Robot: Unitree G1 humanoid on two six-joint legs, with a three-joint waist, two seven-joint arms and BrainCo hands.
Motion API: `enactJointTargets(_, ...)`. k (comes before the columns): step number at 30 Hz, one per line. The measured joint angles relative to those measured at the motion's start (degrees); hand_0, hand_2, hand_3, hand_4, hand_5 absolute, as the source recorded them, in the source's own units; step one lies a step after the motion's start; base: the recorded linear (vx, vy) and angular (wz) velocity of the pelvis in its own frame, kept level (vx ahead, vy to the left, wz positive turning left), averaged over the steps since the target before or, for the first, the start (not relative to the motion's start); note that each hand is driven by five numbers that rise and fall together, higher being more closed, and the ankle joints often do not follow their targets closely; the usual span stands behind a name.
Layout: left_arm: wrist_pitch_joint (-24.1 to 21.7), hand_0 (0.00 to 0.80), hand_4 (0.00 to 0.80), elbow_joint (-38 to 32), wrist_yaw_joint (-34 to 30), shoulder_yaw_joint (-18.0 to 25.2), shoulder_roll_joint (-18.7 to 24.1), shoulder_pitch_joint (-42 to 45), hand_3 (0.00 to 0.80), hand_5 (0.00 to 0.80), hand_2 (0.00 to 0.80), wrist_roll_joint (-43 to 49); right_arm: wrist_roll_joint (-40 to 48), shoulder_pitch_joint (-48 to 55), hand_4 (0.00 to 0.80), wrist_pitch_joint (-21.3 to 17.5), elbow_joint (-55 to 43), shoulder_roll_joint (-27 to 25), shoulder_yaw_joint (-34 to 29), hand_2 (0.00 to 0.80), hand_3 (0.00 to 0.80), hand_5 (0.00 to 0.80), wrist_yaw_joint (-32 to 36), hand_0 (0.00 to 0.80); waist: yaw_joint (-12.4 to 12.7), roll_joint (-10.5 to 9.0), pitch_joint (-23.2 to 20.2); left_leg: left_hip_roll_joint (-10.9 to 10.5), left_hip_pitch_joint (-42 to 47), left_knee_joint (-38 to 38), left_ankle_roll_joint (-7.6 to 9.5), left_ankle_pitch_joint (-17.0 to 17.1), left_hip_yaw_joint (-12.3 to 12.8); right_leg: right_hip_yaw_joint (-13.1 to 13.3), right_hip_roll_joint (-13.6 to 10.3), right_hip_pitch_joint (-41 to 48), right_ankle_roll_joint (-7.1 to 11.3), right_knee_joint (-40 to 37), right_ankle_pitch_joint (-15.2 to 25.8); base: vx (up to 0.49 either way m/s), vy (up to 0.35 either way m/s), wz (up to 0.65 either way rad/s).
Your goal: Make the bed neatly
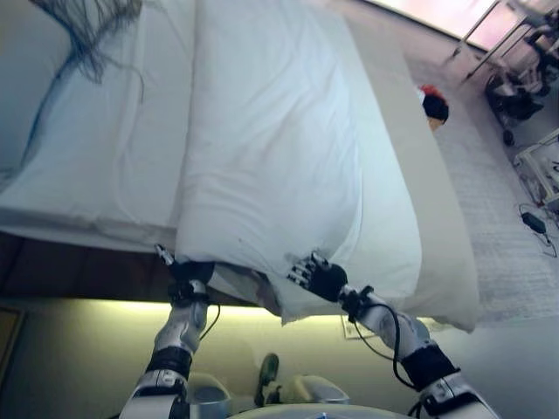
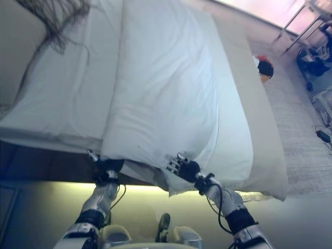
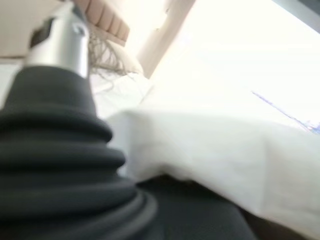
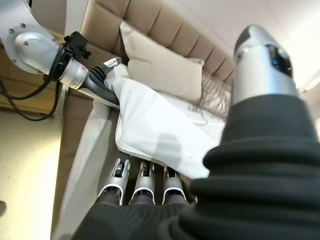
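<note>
A white duvet (image 1: pixel 271 148) lies folded in a long strip down the middle of the bed, over the white sheet (image 1: pixel 105 148). My left hand (image 1: pixel 188 272) is at the duvet's near left corner, fingers tucked under the cloth and thumb (image 4: pixel 112 62) over it. My right hand (image 1: pixel 319 278) is open above the near edge further right. Its fingers (image 4: pixel 142 182) are above the cloth, and a corner of cloth hangs below it. The near edge runs between both hands at the bed's edge.
A beige pillow (image 4: pixel 160 70) leans on the padded headboard (image 4: pixel 165 25), with a grey fringed throw (image 1: pixel 87 26) beside it. Right of the bed lie a pale rug (image 1: pixel 498 201), a red and black object (image 1: pixel 432 103), metal-legged furniture (image 1: pixel 515 52) and cables (image 1: pixel 533 223).
</note>
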Motion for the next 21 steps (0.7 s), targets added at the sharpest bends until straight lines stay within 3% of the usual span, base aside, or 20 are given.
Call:
enactJointTargets(2, 0.5, 0.0, 0.0, 0.0, 0.0, 0.9, 2.2, 0.0, 0.0, 0.0, 0.0, 0.0, -4.9, 3.4, 0.0, 3.1, 4.1, -0.1, 0.6, 0.0, 0.0, 0.0, 3.8, 0.0, 0.0, 0.74, -1.7, -0.2, 0.7, -0.2, 0.15, -0.1, 0.1, 0.0, -0.3, 0.6, 0.16, 0.0, 0.0, -0.015, 0.211, 0.0)
enactJointTargets(5, 2.0, 0.0, 0.0, 0.0, 0.0, 0.9, 5.6, 0.1, 0.0, 0.0, 0.0, 0.0, -11.8, 8.7, 0.0, 4.4, 13.3, 0.3, 1.0, 0.0, 0.0, 0.0, 5.7, 0.0, -0.3, 2.5, -3.3, -0.6, 1.1, -0.2, 0.41, -0.3, 0.5, 0.1, -0.7, 0.9, 0.36, -0.2, -0.1, -0.042, 0.153, -0.02)
enactJointTargets(7, 2.8, 0.0, 0.0, 0.1, -0.1, 1.3, 6.8, 0.1, 0.0, 0.0, 0.0, 0.0, -14.5, 9.7, 0.0, 2.7, 16.9, 0.0, -0.2, 0.0, 0.0, 0.0, 6.1, 0.0, -1.6, 3.99, -3.8, -0.8, 1.2, -0.3, 0.73, -0.2, 0.8, 0.1, -1.2, 0.8, 0.63, -0.3, 0.1, -0.064, 0.116, -0.14)
enactJointTargets(13, 5.8, 0.0, 0.0, 0.5, -0.1, 1.3, 8.8, 0.0, 0.0, 0.0, 0.0, 4.5, -16.1, 8.7, 0.0, -2.8, 26.8, -0.1, -4.5, 0.0, 0.0, 0.0, 4.7, 0.0, -1.7, 7.49, -6.6, -0.8, 1.4, -0.3, 0.86, -0.4, 1.1, -0.1, -1.5, 0.6, 0.97, -0.3, 0.3, -0.063, 0.066, -0.07)
enactJointTargets(17, 8.4, 0.0, 0.0, 0.7, 0.0, 1.3, 12.0, 0.0, 0.0, 0.0, 0.0, 6.7, -16.0, 8.3, 0.0, -6.1, 32.6, -0.6, -8.3, 0.0, 0.0, 0.0, 3.9, 0.0, -1.7, 8.1, -7.0, -0.8, 1.4, -0.3, 0.85, -0.4, 1.0, -0.2, -1.4, 0.5, 0.78, -0.3, 0.4, -0.04, 0.052, 0.0)
enactJointTargets(21, 8.8, 0.0, 0.0, 0.7, 0.0, 1.3, 13.9, 0.0, 0.0, 0.0, 0.0, 6.7, -14.8, 8.5, 0.0, -6.9, 34.2, -1.1, -9.4, 0.0, 0.0, 0.0, 3.0, 0.0, -1.5, 8.12, -7.0, -0.9, 1.1, -0.2, 0.54, -0.2, -0.5, -0.5, -1.4, 0.3, 0.8, -0.3, 0.4, -0.033, 0.05, 0.02)
